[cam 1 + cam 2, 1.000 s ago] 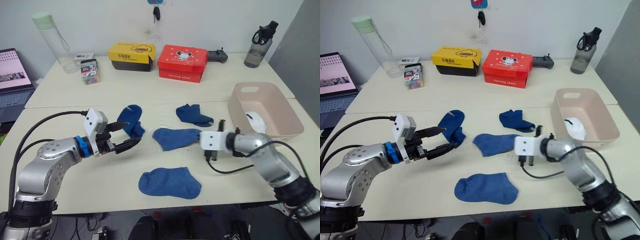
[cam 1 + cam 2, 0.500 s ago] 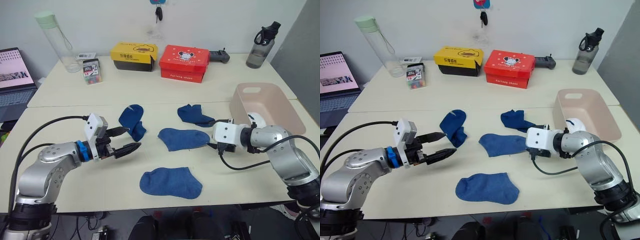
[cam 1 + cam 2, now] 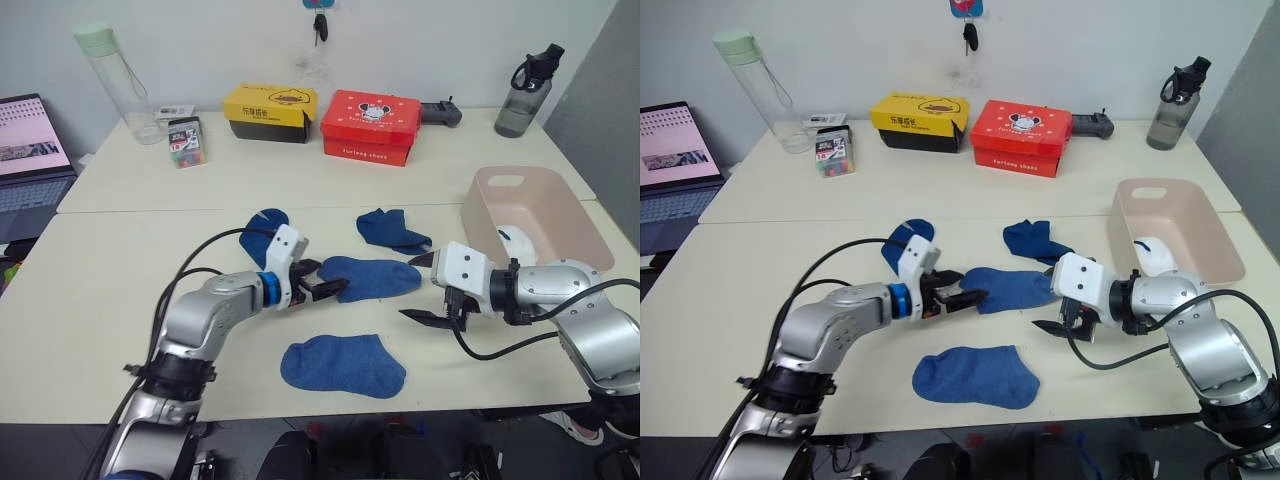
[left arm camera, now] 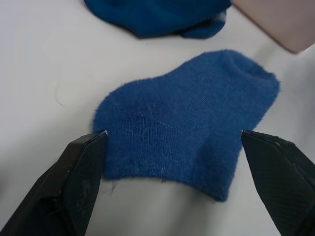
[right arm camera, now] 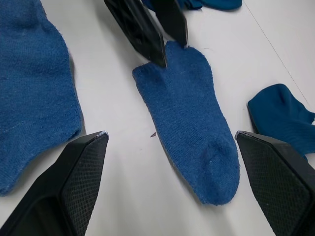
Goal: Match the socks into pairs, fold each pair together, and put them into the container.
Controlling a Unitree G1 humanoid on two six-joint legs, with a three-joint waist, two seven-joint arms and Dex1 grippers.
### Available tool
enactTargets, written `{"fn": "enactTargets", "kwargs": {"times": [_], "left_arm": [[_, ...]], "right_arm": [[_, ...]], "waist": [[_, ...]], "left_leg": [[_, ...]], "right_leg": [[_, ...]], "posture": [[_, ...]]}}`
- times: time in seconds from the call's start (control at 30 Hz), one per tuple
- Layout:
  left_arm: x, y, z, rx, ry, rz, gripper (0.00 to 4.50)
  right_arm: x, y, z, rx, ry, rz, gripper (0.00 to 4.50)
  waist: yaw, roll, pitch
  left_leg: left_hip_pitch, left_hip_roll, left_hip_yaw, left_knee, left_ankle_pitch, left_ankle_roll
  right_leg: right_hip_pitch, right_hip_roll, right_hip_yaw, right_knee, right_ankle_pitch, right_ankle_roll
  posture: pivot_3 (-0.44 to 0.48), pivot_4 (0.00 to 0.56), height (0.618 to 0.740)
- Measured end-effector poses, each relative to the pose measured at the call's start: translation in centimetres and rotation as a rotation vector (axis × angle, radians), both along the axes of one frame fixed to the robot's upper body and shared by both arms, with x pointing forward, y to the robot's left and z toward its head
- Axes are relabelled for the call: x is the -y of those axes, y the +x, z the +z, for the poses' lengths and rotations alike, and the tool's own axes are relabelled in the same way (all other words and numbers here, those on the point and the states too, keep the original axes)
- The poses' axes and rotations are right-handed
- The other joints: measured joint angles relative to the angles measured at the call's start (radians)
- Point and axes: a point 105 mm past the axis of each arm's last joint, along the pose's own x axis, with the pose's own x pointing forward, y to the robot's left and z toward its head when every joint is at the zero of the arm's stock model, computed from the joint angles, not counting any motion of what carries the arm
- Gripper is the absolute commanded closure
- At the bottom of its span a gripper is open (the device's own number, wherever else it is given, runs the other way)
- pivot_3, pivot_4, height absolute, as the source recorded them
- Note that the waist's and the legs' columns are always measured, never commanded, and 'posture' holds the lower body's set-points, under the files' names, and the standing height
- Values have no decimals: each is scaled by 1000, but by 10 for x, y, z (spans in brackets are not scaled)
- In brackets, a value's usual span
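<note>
Head stereo pair is looking forward and down over the table (image 3: 120,300) from above, taking in both arms. Wrist cameras are sitting close above the tabletop, both framing the same middle blue sock (image 4: 187,118).

2 pale cream tables (image 3: 110,300) stand pushed together, a seam running between them, the far one (image 3: 300,170) against a plain white wall (image 3: 420,40). Keys (image 3: 318,22) hang on that wall. On the far table sit a clear bottle (image 3: 112,82) with a green lid, a yellow box (image 3: 264,112), a red box (image 3: 370,126) and a dark bottle (image 3: 524,92). A grey panel (image 3: 605,100) rises at the right; a laptop (image 3: 32,160) sits at the left.
</note>
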Motion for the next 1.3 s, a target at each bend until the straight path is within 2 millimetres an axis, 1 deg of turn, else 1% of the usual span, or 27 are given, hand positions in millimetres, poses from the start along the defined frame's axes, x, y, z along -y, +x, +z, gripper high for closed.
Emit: {"fn": "enactTargets", "kwargs": {"times": [0.03, 0.1, 0.13, 0.4, 0.57, 0.67, 0.8, 0.93, 0.97, 1.03, 1.1, 1.17, 1.2, 1.23, 1.3], "left_arm": [[0, 3, 0, 0, 9, 9, 0], [-1, 3, -1, 0, 17, 11, 398], [-1, 3, -2, -1, 21, 12, 516], [-4, 1, -6, -25, 19, 26, 2910], [-6, -3, -7, -39, -26, 11, 4431], [-7, -5, -5, -47, -67, -2, 4475], [-17, -3, 9, -32, -147, 9, 4475], [-29, -9, 32, -19, -228, -18, 4475], [-35, -10, 38, -8, -233, -20, 4475], [-45, -10, 44, 12, -217, -10, 4475], [-44, -10, 44, 22, -215, -9, 4475], [-39, -10, 42, 19, -213, -15, 4084], [-36, -9, 37, 7, -189, -18, 3909], [-34, -9, 32, -7, -169, -16, 3524], [-32, -7, 25, -26, -143, -5, 3011]], "right_arm": [[0, 0, 0, 0, 4, -4, 38], [1, 0, -1, -5, 2, -11, 0], [2, 0, -1, -6, 1, -16, 0], [4, 1, -3, -4, 1, -37, 0], [4, 1, -2, -1, 3, -40, 0], [4, 1, -3, -4, 6, -37, 0], [5, 0, -5, -11, 6, -41, 0], [5, -2, -6, -24, 15, -38, 0], [5, -2, -6, -25, 15, -38, 0], [5, -2, -6, -24, 15, -40, 0], [5, -1, -6, -22, 15, -42, 0], [5, -1, -6, -19, 16, -44, 0], [5, -1, -5, -18, 17, -45, 0], [5, -1, -5, -17, 17, -45, 0], [5, -1, -5, -17, 17, -46, 0]], "waist": [[0, 0, 0], [1, 0, 0], [2, 0, 0], [4, 0, 0], [4, 0, 0], [4, 0, 0], [4, 0, 0], [3, 0, 0], [2, 0, 0], [3, 0, 0], [4, 0, 0], [7, 0, 0], [8, 0, 0], [8, 0, 0], [7, 0, 0]], "left_leg": [[0, 0, 0, 0, 0, 0], [1, 0, 0, 0, 0, 0], [1, 0, 0, 0, 0, 0], [1, 0, 0, 0, 0, 0], [1, 0, 0, 0, 0, 0], [1, 0, 0, 0, 0, 0], [1, 0, -1, 0, 0, 0], [1, 0, -1, 0, 0, 0], [1, 0, -1, 0, 0, 0], [1, 0, -1, 0, 0, 0], [1, 0, -1, 0, 0, 0], [1, 0, -1, 1, 0, 0], [1, -1, -1, 1, 0, 0], [1, -1, -1, 0, 0, 0], [1, 0, -1, 0, 0, 0]], "right_leg": [[0, 0, 0, 0, 0, 0], [1, 0, 0, 0, 0, 0], [1, 0, 0, 0, 0, 0], [1, 0, 0, 0, 0, 0], [1, 0, 0, -1, 0, 0], [1, 0, 0, -1, 0, 0], [1, 0, 0, -1, 0, 0], [1, 0, 0, -1, 0, 0], [1, 0, 0, -1, 0, 0], [1, 0, 0, -1, 0, 0], [2, -1, 0, -1, 0, 0], [2, -1, 0, -1, 0, 0], [2, -1, 0, -1, 0, 0], [2, -1, 0, -1, 0, 0], [2, -1, 0, -1, 0, 0]], "posture": [[0, 150, 740], [0, 150, 740], [0, 150, 740], [0, 150, 740], [0, 150, 740], [0, 150, 740], [0, 150, 740], [0, 150, 740], [0, 150, 740], [0, 150, 740], [0, 150, 740], [0, 150, 740], [0, 150, 740], [0, 150, 740], [0, 150, 740]]}}
